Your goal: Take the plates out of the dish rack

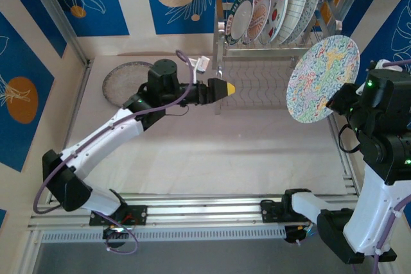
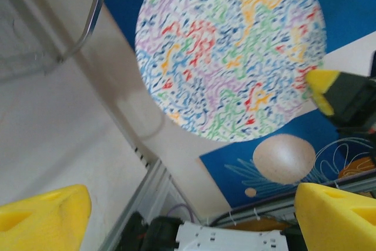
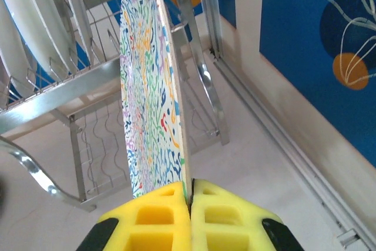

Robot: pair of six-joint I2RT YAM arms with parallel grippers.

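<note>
Right hand point(image 3: 191, 191) pinches squiggly plate point(image 3: 150, 86), face pointing left.

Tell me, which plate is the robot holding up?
The colourful squiggly plate, pinched at its edge by the right gripper. The other plates stand in the dish rack, except one grey plate on the table.

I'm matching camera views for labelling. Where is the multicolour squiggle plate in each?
Top external: multicolour plate, right of centre, by the dish rack's right end.
Left wrist: plate upper middle, face-on.
Right wrist: plate centre, edge-on, pinched by the right fingers.
Shared landmark: the dish rack, upper middle, top left and left respectively.
</note>
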